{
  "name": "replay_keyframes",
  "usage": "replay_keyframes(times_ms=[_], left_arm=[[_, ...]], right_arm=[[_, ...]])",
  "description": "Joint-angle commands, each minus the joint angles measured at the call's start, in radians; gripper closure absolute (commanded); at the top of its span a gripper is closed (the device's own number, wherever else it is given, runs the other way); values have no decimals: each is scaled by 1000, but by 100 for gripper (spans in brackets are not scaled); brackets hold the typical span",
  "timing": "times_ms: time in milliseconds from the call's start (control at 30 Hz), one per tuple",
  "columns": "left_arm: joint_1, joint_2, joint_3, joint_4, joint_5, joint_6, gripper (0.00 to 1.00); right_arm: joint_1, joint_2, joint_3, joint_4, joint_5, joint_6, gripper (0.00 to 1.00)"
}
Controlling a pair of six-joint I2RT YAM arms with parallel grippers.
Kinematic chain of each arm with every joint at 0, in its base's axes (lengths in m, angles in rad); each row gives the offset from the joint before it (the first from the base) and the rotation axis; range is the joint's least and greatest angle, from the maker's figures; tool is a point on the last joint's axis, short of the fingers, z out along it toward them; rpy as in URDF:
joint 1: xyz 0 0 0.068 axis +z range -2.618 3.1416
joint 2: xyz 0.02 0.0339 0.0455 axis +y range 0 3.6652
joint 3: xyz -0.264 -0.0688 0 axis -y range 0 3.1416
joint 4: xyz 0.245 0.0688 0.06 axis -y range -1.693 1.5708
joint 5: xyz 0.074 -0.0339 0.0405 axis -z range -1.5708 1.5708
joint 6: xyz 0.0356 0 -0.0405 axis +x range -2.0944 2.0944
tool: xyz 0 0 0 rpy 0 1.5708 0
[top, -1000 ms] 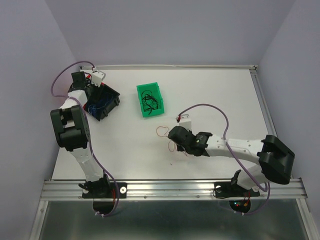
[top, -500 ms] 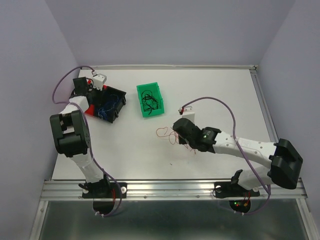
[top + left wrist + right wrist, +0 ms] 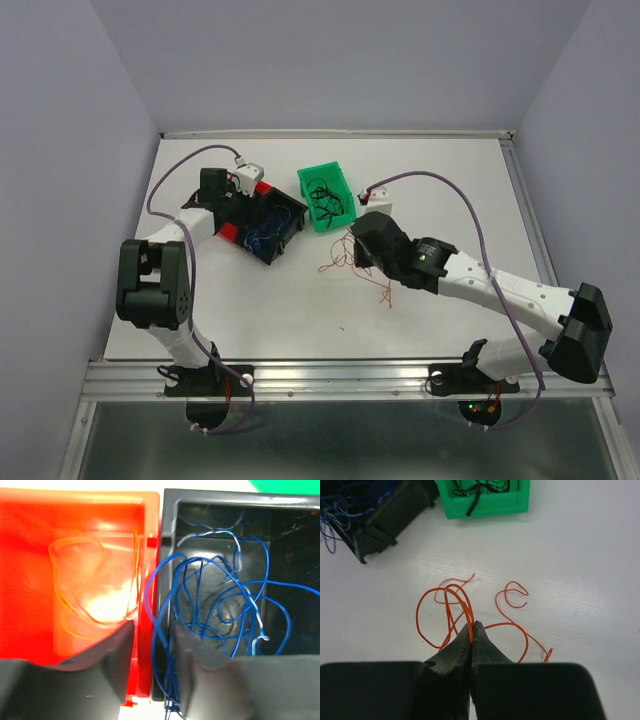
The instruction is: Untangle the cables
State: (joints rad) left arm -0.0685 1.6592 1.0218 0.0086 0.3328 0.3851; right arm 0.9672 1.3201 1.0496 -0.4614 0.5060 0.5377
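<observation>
My right gripper (image 3: 472, 626) is shut on a loop of thin red cable (image 3: 427, 600), and a second red strand (image 3: 512, 625) curls on the white table beside it. From above, the right gripper (image 3: 352, 252) sits just below the green bin (image 3: 320, 168), with red cables (image 3: 335, 265) trailing under it. My left gripper (image 3: 152, 630) straddles the adjoining walls of the red bin (image 3: 30, 555) and black bin (image 3: 295, 555), its jaws open. Blue cables (image 3: 220, 595) fill the black bin and some run between the fingers. A red cable (image 3: 75, 580) lies in the red bin.
Black cables (image 3: 326, 197) lie in the green bin, which touches the black bin (image 3: 290, 232) at the table's back middle. The purple arm cable (image 3: 440, 185) arcs over the right arm. The table's raised rim (image 3: 510, 140) runs along the back and right.
My left gripper has dragged the joined red and black bins rightward against the green bin, which shifted right. My right gripper moved toward the back with the red cable.
</observation>
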Motion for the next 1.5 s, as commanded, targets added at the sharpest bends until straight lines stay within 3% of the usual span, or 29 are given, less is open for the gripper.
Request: replay_keyframes(times_ms=[0, 33, 133, 600, 733, 933, 1033, 1167, 1467], left_arm=[[1, -62, -45, -58, 17, -39, 32], [-1, -73, -49, -59, 14, -35, 29], [1, -127, -51, -88, 20, -6, 1], [12, -470, 21, -398, 41, 176, 1], [15, -568, 55, -484, 110, 215, 1], [12, -733, 54, -530, 379, 303, 1], [12, -805, 35, -578, 597, 447, 1], [-2, -898, 9, -507, 685, 445, 1], [-99, -794, 73, -454, 681, 373, 1]], right_arm=[[-8, -12, 148, 15, -20, -57, 99], [-10, -10, 182, 15, -26, -62, 100], [-9, -1, 231, 9, -41, -87, 99], [-8, 27, 450, -3, -96, -160, 99], [-8, 41, 500, -2, -130, -171, 99], [-8, 68, 561, 17, -237, -193, 99], [-8, 94, 589, 27, -274, -200, 99], [-8, 152, 628, 40, -342, -212, 100], [-8, 257, 707, 53, -494, -212, 99]])
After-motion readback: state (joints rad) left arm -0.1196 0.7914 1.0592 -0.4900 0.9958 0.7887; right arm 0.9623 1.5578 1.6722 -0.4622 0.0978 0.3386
